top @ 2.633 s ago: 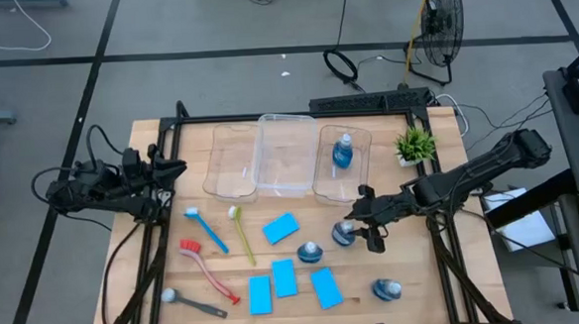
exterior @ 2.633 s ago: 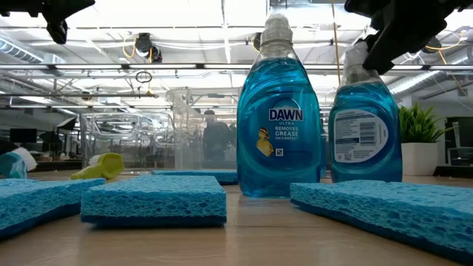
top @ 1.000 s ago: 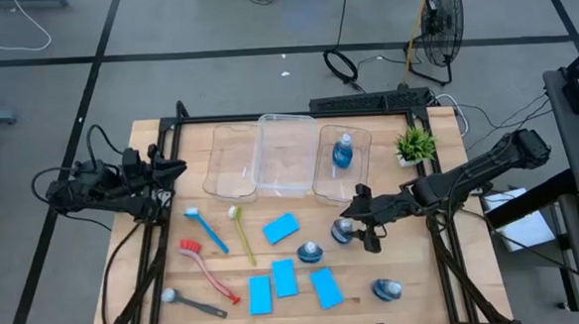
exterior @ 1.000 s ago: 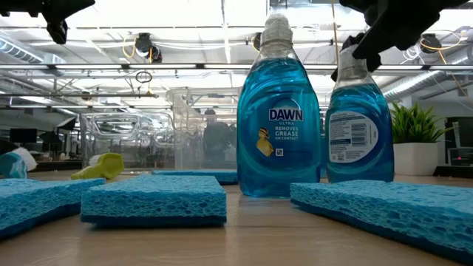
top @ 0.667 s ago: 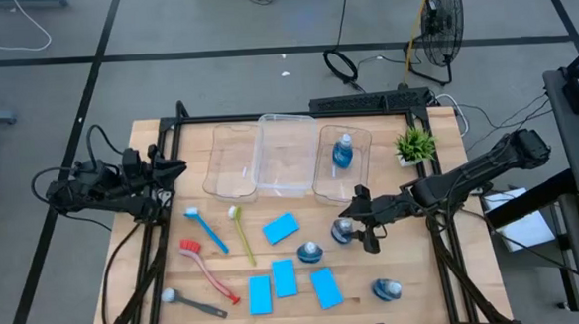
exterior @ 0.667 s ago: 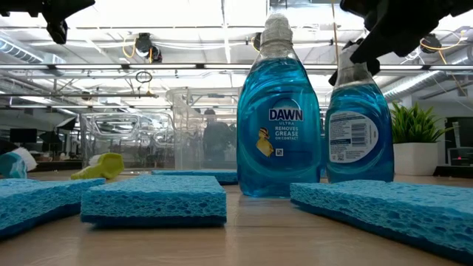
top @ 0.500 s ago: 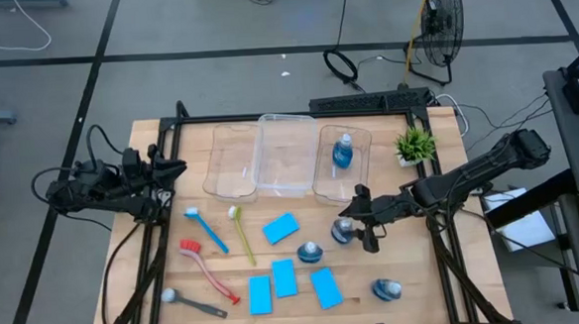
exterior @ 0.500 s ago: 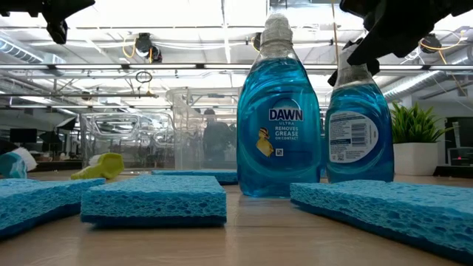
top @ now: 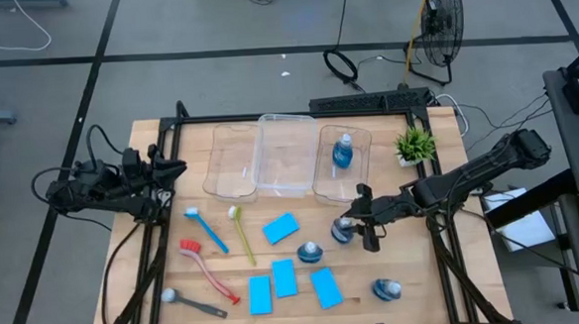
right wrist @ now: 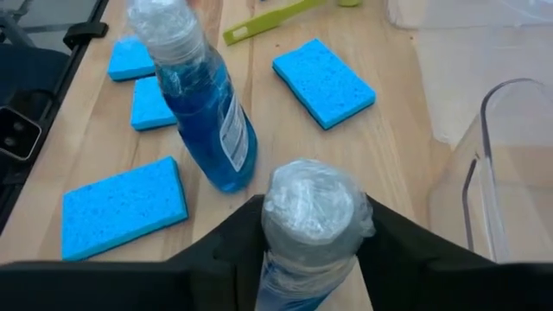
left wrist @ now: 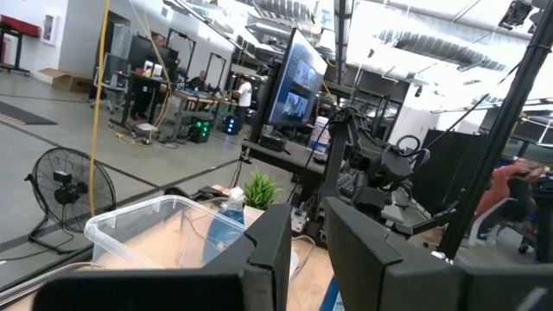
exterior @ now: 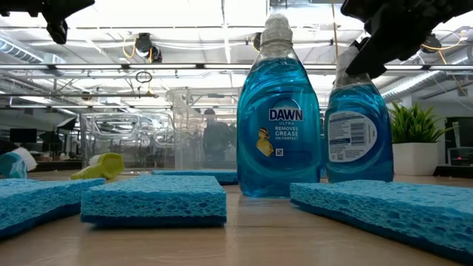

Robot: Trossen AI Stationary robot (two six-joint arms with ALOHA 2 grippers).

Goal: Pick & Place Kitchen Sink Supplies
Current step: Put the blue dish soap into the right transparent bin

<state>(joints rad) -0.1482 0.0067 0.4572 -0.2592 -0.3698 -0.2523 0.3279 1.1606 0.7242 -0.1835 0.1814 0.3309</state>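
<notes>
At the table's left edge the left gripper (top: pixel 176 169) waits, its dark fingers nearly together and holding nothing. Four long-handled brushes (top: pixel 207 231) and flat, porous blue sponges (top: pixel 281 227) lie on the pale wood. Beyond them stand clear plastic bins (top: pixel 287 158), one holding a soap bottle. Further right, the right gripper (right wrist: pixel 316 226) has narrowed since a second ago and now clasps the pale wrapped cap of an upright blue Dawn bottle (right wrist: pixel 313 214), beside another (right wrist: pixel 200 96).
</notes>
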